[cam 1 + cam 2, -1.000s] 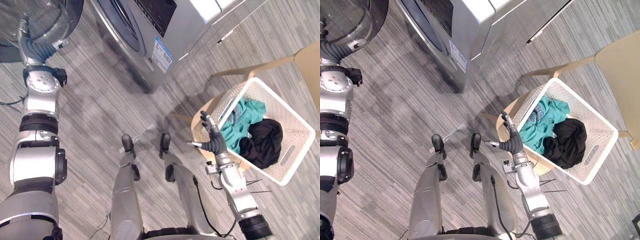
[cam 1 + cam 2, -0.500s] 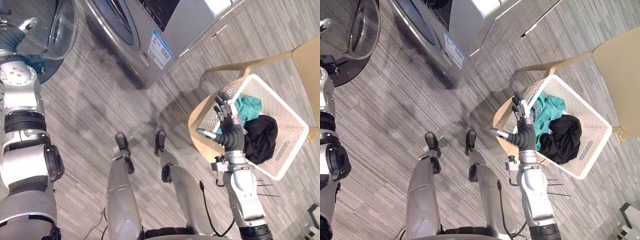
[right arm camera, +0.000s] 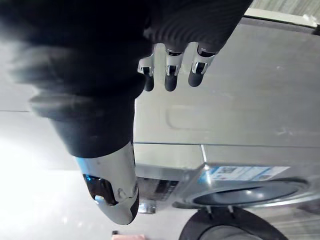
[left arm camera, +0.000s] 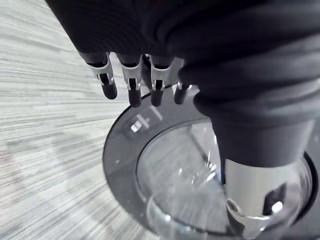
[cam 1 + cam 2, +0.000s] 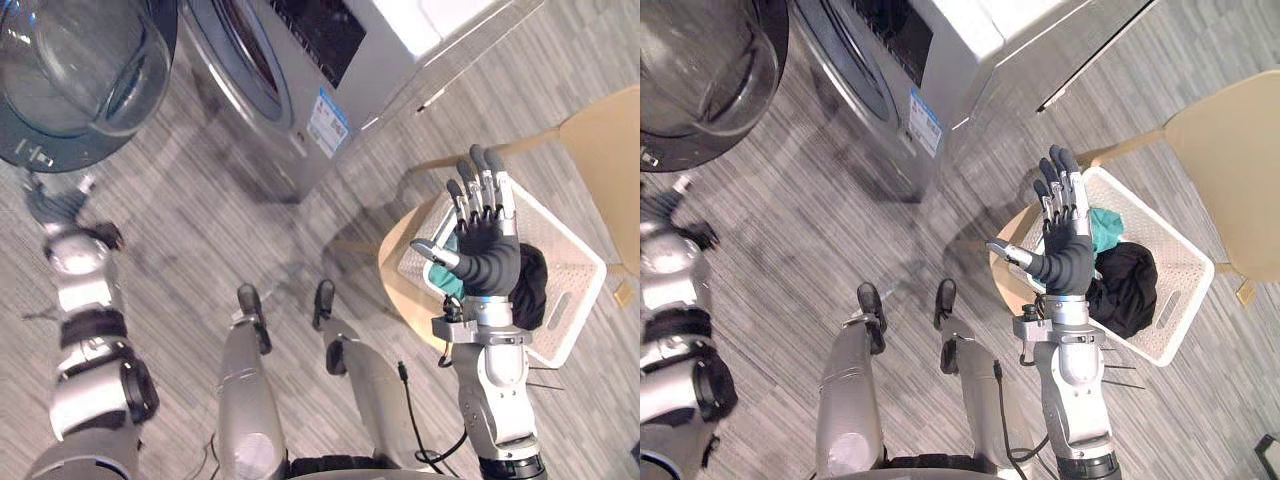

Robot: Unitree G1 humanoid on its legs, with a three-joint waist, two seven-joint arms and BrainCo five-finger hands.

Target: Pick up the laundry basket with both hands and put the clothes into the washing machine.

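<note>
Currently the right hand [image 5: 488, 258] is up in the air, fingers straight and spread, thumb out, holding nothing. The laundry basket [image 5: 572, 305] is below it, not touched. The basket sits on a tan chair [image 5: 398, 275], with the seat's edge bare on the washer side. Teal cloth [image 5: 1105, 222] is in the basket's washer-side corner and black cloth [image 5: 1126, 290] is mid-basket. Open grey floor [image 5: 200, 220] lies between the chair and the washing machine [image 5: 330, 60], whose door [image 5: 75, 70] is swung wide. The left hand [image 4: 165, 35] hangs over the floor just short of the door's rim, fingers straight, loosely together and empty. The right wrist view shows the washer's side panel past the fingertips.
</note>
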